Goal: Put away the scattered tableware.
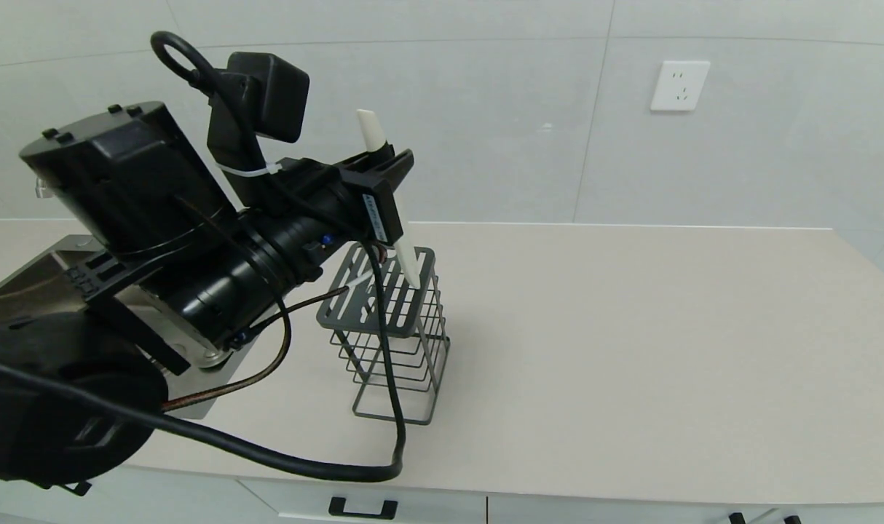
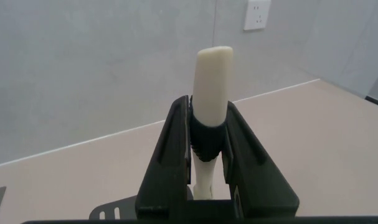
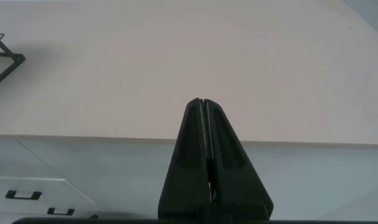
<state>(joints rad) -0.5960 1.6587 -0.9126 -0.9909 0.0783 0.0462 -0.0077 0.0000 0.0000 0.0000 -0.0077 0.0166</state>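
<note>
My left gripper (image 1: 384, 164) hangs above the dark wire cutlery rack (image 1: 391, 342) and is shut on a white-handled utensil (image 1: 373, 131). The utensil stands nearly upright, its lower white part (image 1: 410, 266) reaching down to the slotted top of the rack. In the left wrist view the white handle (image 2: 212, 81) rises between the black fingers (image 2: 173, 143). My right gripper (image 3: 205, 115) is shut with nothing in it, near the counter's front edge.
A steel sink (image 1: 41, 276) lies at the left behind the left arm. The beige counter (image 1: 631, 349) stretches wide to the right of the rack. A wall socket (image 1: 679, 85) sits on the tiled wall. Drawer handles (image 1: 362, 507) run below the front edge.
</note>
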